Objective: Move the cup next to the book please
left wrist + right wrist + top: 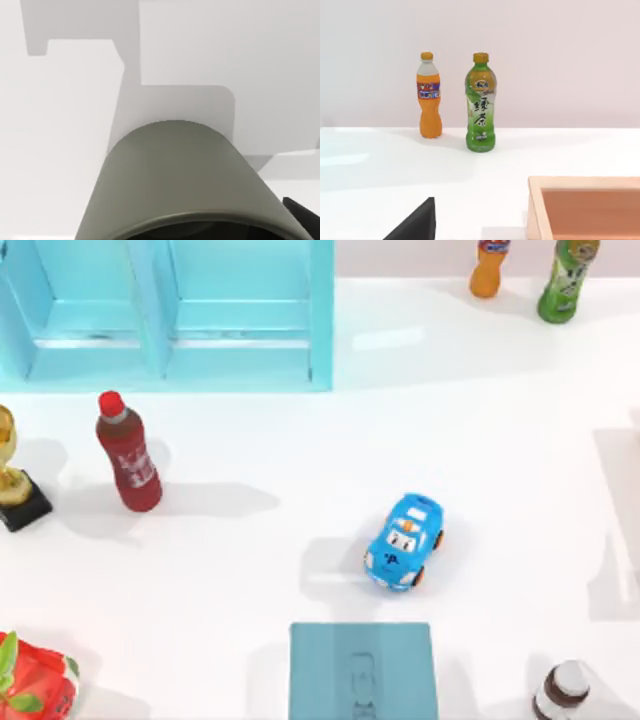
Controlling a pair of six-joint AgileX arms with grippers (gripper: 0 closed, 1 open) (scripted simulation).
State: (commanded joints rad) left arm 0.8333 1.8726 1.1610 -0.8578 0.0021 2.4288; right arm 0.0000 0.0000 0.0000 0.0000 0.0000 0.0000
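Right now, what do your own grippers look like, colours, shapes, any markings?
The right gripper shows as a plain matte black wedge with straight edges. The left gripper is a black angular sliver beside the grey-green cup. No cables or markings are visible on either part.

Top view: overhead, looks straight down at white table (300, 450); book (363, 671) at near edge, shelf unit (170, 310) at far edge. Left wrist view: very near, looks past grey-green cup (180, 180) onto table. Right wrist view: low, level, faces far wall. Top and right wrist share 2 bottles: orange bottle (429, 95), green bottle (480, 102).
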